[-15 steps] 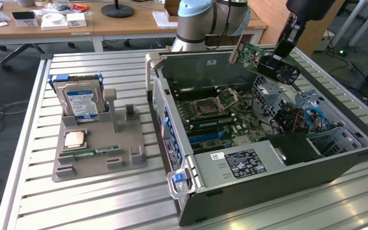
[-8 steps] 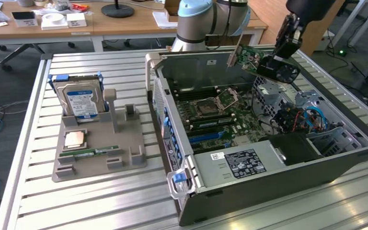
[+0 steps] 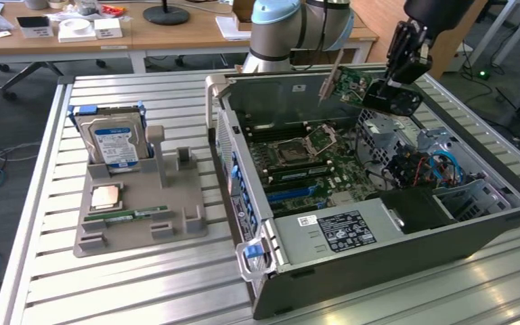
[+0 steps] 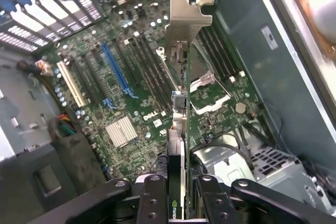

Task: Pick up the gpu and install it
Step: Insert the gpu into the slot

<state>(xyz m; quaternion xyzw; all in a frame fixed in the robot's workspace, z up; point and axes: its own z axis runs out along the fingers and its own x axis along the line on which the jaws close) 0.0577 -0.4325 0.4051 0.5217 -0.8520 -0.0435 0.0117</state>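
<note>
The gpu (image 3: 349, 80) is a green circuit card with a metal end bracket, hanging tilted in the air over the back part of the open computer case (image 3: 500, 213). My gripper (image 3: 370, 87) is shut on one end of it. In the wrist view the gpu (image 4: 188, 24) stands edge-on, bracket at the top of the picture, clamped between the fingers of my gripper (image 4: 181, 205). Below it lies the motherboard (image 4: 142, 108) with its blue slot (image 4: 116, 72), and the card is well above the board, not touching it.
A grey holder (image 3: 187, 227) on the slatted table at the exterior view's left carries an upright hard drive (image 3: 116, 142), a processor (image 3: 106, 196) and a memory stick (image 3: 138, 213). Inside the case sit a power supply (image 3: 341, 230) and cables (image 3: 441, 169). Desks stand behind.
</note>
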